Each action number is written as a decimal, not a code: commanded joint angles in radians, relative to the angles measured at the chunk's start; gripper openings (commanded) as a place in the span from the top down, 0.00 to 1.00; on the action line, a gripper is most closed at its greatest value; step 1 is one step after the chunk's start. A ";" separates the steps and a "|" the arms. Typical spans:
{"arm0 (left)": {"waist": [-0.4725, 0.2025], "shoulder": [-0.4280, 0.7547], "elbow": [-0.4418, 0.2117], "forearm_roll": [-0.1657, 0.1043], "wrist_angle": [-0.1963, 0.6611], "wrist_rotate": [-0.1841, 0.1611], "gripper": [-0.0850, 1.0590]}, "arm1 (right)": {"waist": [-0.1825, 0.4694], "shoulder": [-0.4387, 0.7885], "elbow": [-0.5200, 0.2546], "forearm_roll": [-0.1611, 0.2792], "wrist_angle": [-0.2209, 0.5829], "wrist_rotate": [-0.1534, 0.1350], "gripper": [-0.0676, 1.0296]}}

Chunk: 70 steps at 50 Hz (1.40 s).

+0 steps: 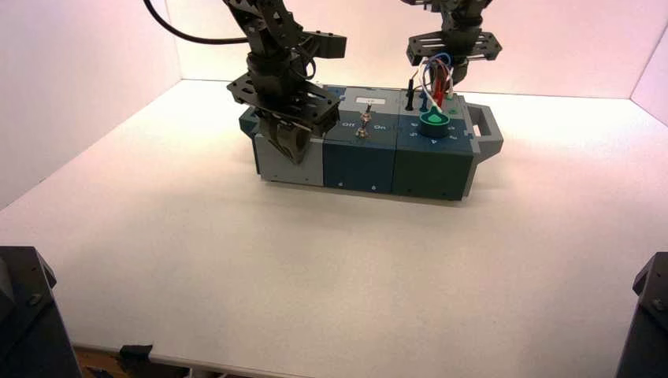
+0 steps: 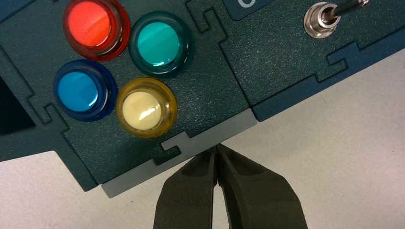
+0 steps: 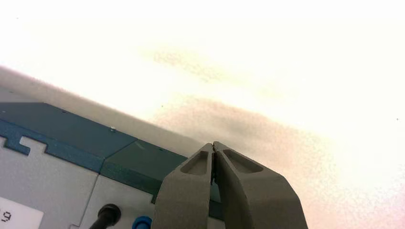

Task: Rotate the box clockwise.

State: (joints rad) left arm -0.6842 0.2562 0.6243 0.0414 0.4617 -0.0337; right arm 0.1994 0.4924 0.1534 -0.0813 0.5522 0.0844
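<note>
The box (image 1: 362, 161) stands at the back middle of the white table, long side facing me, with a toggle switch (image 1: 364, 126), a green dial (image 1: 434, 122) and wires (image 1: 438, 75). My left gripper (image 1: 290, 150) is shut and empty at the front edge of the box's left end. In the left wrist view its tips (image 2: 216, 149) touch the light grey front edge (image 2: 191, 145), just below the yellow button (image 2: 145, 107); red (image 2: 95, 26), green (image 2: 160, 44) and blue (image 2: 83, 89) buttons lie beside it. My right gripper (image 1: 459, 75) is shut and empty behind the right end, over the back edge (image 3: 143, 162).
The box's right end handle (image 1: 490, 130) sticks out toward the right wall. White walls close the table at the back and on both sides. Dark arm bases stand at the front left (image 1: 24, 315) and front right (image 1: 646, 315) corners. A black plug (image 3: 107, 214) shows near my right gripper.
</note>
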 commanded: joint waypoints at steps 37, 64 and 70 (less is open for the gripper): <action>0.132 0.084 -0.141 0.006 -0.026 0.074 0.95 | 0.018 -0.133 0.209 0.061 0.011 -0.006 0.96; 0.215 0.132 -0.219 0.006 -0.043 0.112 0.95 | 0.034 -0.241 0.342 0.098 -0.008 0.002 0.96; 0.215 0.146 -0.235 0.006 -0.049 0.112 0.95 | 0.046 -0.275 0.383 0.132 -0.014 0.003 0.96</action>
State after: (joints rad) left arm -0.4663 0.4126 0.4326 0.0491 0.4372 0.0752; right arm 0.2010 0.2715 0.5108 0.0169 0.5400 0.0844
